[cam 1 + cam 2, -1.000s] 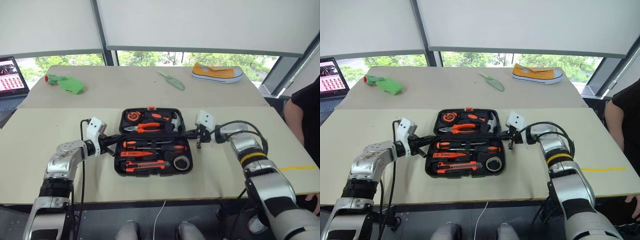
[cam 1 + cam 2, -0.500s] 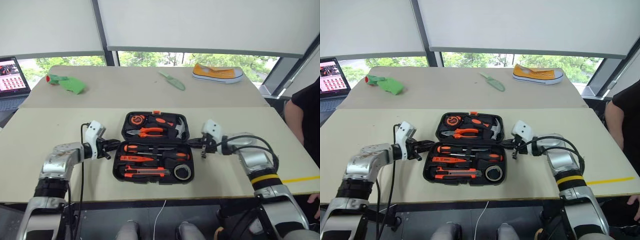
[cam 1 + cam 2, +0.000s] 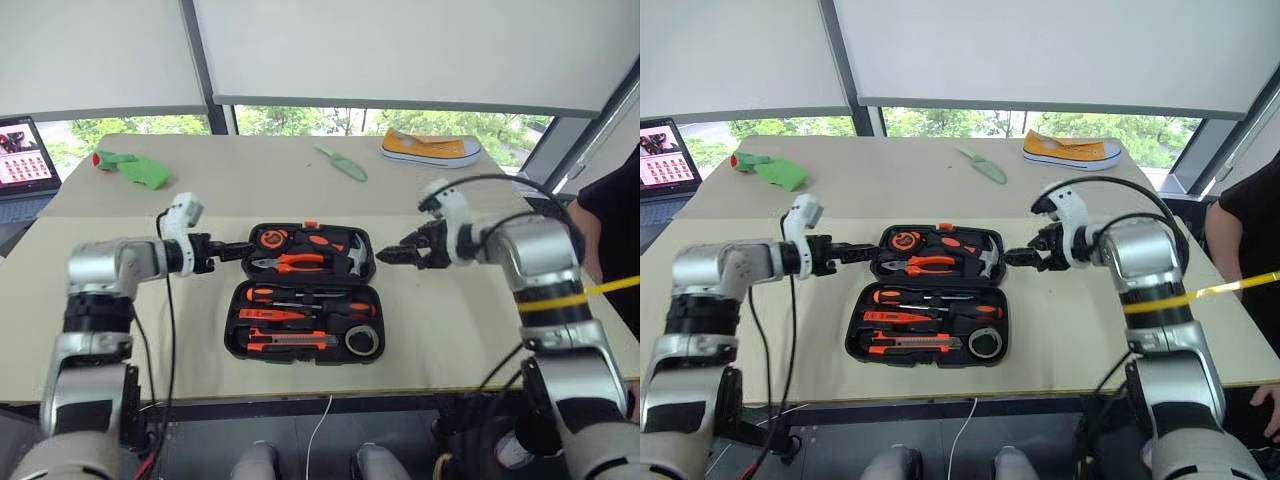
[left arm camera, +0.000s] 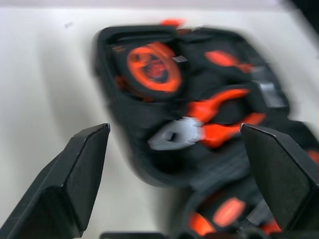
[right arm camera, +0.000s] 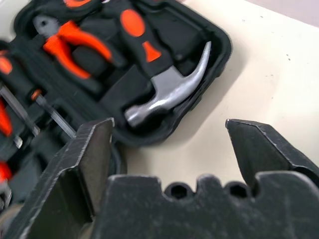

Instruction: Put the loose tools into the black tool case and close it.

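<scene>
Both jaws (spread, empty) flank the open black tool case [image 3: 305, 292].

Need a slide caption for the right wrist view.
Open right claw hovers beside the open case, its hammer and pliers seated.

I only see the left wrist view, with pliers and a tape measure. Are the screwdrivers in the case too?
Observer: Yes, two screwdrivers lie in the near half of the case.
Operator: Where's the knife?
Observer: The knife lies in the row nearest the robot, with the tape roll beside it.
Operator: Is the other hand holding anything?
Observer: No, the right hand is open and empty, just off the case's right side, near the hammer.
</scene>
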Robot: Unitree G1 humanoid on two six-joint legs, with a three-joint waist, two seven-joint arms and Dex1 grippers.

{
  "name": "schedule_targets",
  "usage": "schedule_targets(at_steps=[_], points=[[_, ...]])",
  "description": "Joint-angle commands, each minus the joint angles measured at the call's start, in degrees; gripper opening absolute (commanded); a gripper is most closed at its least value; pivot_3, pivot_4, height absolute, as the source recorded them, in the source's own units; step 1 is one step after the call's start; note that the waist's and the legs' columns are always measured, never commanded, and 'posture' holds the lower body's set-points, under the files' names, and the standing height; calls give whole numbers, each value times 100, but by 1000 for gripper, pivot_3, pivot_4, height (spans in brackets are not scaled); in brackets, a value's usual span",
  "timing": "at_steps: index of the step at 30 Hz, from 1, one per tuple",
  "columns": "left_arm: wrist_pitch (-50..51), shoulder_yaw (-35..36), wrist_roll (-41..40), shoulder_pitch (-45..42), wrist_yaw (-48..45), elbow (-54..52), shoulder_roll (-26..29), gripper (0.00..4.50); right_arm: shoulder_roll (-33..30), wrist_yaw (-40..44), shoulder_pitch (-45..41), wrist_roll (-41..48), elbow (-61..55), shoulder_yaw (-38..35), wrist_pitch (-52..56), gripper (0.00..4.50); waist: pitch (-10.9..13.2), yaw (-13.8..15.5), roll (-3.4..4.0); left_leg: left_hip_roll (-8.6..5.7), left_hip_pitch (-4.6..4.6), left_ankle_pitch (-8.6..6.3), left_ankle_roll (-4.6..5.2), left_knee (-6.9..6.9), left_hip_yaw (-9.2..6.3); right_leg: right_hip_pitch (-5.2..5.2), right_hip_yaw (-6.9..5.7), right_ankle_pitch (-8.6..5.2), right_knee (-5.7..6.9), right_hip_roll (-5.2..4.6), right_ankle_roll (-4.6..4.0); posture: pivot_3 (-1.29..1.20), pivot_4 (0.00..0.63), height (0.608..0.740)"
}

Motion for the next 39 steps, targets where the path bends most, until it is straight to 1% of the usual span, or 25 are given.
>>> schedule_targets(at_steps=[1, 6, 12, 15, 16, 17, 18, 20, 22, 23, 24, 25, 26, 28, 29, 30, 32, 33, 36, 37, 39], points=[[-301, 86, 210, -422, 369, 697, -178, 4500, 300, -567, -430, -15, 1088, -258, -130, 4232, 2, -1, -3, 0, -6, 0, 1, -3, 0, -5, 0, 0, -4, 0, 0, 0, 150, 740], [-528, 134, 246, -650, 372, 1179, -313, 4500, 557, -712, -768, -8, 1892, -170, -340, 4232, 4, -5, -3, -3, -58, 0, 1, -8, 0, -57, 1, 0, 3, -2, 1, 0, 150, 740], [-644, 114, 326, -690, 341, 1422, -418, 4500, 852, -873, -917, -25, 2395, -168, -505, 4232, 4, -19, -3, -3, -69, 0, 0, -6, 0, -73, 1, 0, 17, -2, 1, 0, 150, 740], [-721, 184, 338, -713, 429, 1518, -444, 3768, 927, -1010, -988, -65, 2655, -203, -537, 3518, 4, -33, -3, -3, -68, 5, -6, -5, -1, -73, 2, 0, 22, -2, 1, 0, 150, 740], [-760, 201, 342, -721, 453, 1549, -451, 3426, 937, -1031, -1003, -82, 2723, -188, -557, 3216, 4, -34, -3, -3, -68, 6, -9, -5, -1, -73, 1, 1, 23, -2, 1, 0, 150, 740], [-788, 247, 328, -728, 493, 1581, -461, 2896, 941, -1050, -1010, -99, 2772, -169, -545, 2727, 3, -43, -3, -3, -68, 6, -9, -5, -2, -73, 1, 1, 24, -2, 1, 0, 150, 740], [-802, 280, 316, -733, 512, 1604, -470, 2680, 945, -1066, -1019, -108, 2809, -161, -536, 2525, 3, -46, -4, -3, -66, 7, -9, -5, -2, -73, 2, 1, 25, -2, 1, 0, 150, 740], [-810, 337, 299, -739, 537, 1631, -485, 1930, 954, -1098, -1034, -105, 2851, -181, -514, 1833, 3, -47, -4, -3, -60, 9, -12, -4, -3, -67, 1, 1, 27, -1, 0, 0, 150, 740], [-754, 396, 258, -671, 543, 1576, -496, 1167, 977, -1230, -1023, -22, 2836, -377, -606, 1122, 3, -47, -4, -3, -51, 11, -15, -4, -3, -61, 1, 3, 28, -1, -1, 0, 150, 740], [-736, 424, 242, -617, 543, 1535, -498, 743, 998, -1334, -977, 29, 2757, -519, -814, 758, 3, -48, -4, -3, -44, 12, -15, -4, -3, -53, 1, 3, 28, -1, -1, 0, 150, 740], [-757, 459, 231, -559, 557, 1491, -503, 463, 1026, -1375, -907, 105, 2624, -658, -1096, 447, 3, -50, -4, -3, -37, 12, -16, -3, -4, -46, 1, 4, 28, -2, -1, 0, 150, 740], [-887, 556, 198, -486, 608, 1434, -530, 64, 1054, -1335, -778, 172, 2382, -763, -1546, 104, 3, -48, -4, -3, -31, 13, -16, -3, -4, -39, 1, 5, 27, -1, -1, 0, 150, 740], [-1046, 674, 145, -416, 639, 1373, -565, 11, 1075, -1293, -657, 215, 2164, -825, -1943, 32, 3, -44, -4, -3, -28, 13, -16, -3, -5, -35, 0, 5, 26, -1, -1, 0, 150, 740], [-1605, 972, 0, -222, 682, 1139, -673, 11, 1074, -1067, -373, 260, 1695, -823, -2696, 32, 4, -39, -3, -3, -16, 14, -16, -4, -8, -20, -1, 6, 24, -2, 0, 0, 150, 740], [-2040, 1108, -95, -37, 570, 893, -744, 11, 1046, -928, -159, 296, 1348, -812, -3062, 32, 5, -40, -4, -3, -16, 14, -16, -5, -8, -20, -1, 6, 22, -2, 2, 0, 150, 740], [-2375, 1207, -190, 147, 423, 643, -800, 11, 1014, -789, 45, 332, 1041, -800, -3374, 32, 7, -40, -4, -3, -17, 14, -17, -5, -8, -21, -1, 6, 22, -2, 2, 0, 150, 740], [-3145, 1332, -337, 551, -29, 160, -900, 11, 909, -540, 539, 240, 495, -709, -4456, 32, 9, -33, -4, -3, -21, 15, -20, -9, -8, -24, 0, 7, 20, -2, 3, 0, 150, 740], [-3679, 1373, -410, 802, -359, -105, -960, 11, 770, -403, 850, 54, 279, -555, -5133, 32, 10, -28, -4, -3, -30, 15, -21, -13, -8, -29, 0, 7, 14, -2, 4, 0, 150, 740], [-4669, 1315, -321, 1464, -740, -628, -995, 11, 366, -92, 1691, -391, 13, -250, -7027, 32, 10, 3, -3, -4, -68, 15, -22, -14, -8, -62, -1, 7, 6, -3, 4, 0, 150, 740], [-4878, 1302, -257, 1661, -731, -724, -975, 11, 266, -96, 1934, -478, 8, -230, -7528, 32, 10, 7, -3, -5, -77, 15, -21, -14, -7, -69, 0, 7, 3, -4, 5, 0, 150, 740], [-5692, 1191, -33, 2086, -962, -895, -886, 11, 71, -310, 2317, -758, 87, -211, -8496, 32, 10, 5, -3, -4, -78, 12, -22, -14, -6, -67, 0, 7, -7, -5, 6, 0, 150, 740]])
